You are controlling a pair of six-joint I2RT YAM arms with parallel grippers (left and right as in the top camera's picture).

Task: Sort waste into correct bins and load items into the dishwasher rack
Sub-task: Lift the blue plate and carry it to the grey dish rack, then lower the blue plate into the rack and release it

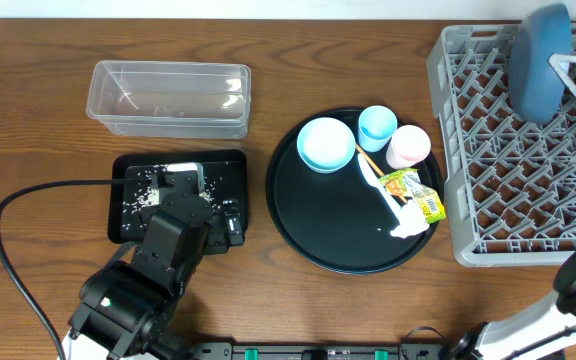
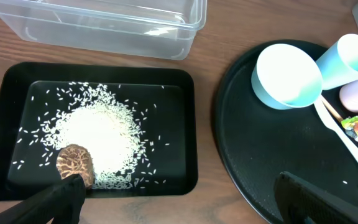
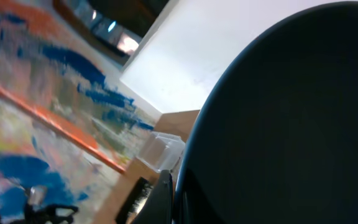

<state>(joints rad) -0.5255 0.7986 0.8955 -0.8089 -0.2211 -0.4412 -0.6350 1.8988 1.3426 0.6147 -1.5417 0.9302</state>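
Nearest the robot, the left gripper [image 2: 179, 202] hangs over the near edge of the black tray [image 2: 166, 93], its jaws wide apart and holding nothing. One finger [image 2: 61, 196] shows just at the brown lump [image 2: 75, 163]; whether they touch cannot be told. The lump lies at the near-left edge of a heap of rice [image 2: 101, 134] spread across the tray floor, with stray grains scattered around it.

To the right, apart from the black tray, lies the round tray [image 1: 318, 220]. At its near right rim lies the tissue [image 1: 408, 224], with the wrapper [image 1: 415, 193] just beyond and touching it. Along the round tray's far side stand, left to right, the bowl [image 1: 325, 143], the blue cup [image 1: 376, 126] and the pink cup [image 1: 408, 146], close together. The bowl stands mouth up; in the left wrist view the blue cup tilts. The stick [image 1: 366, 158] lies slanted between the bowl and the pink cup.

The rack [image 1: 508, 160] fills the right side of the table, just beside the round tray. Over its far part the right gripper [image 1: 568, 72] is clamped on the rim of the plate [image 1: 540, 60], which stands on edge; whether it touches the pegs cannot be told.

Farthest on the left, beyond the black tray, stands the tub [image 1: 168, 98], upright, with nothing seen inside.
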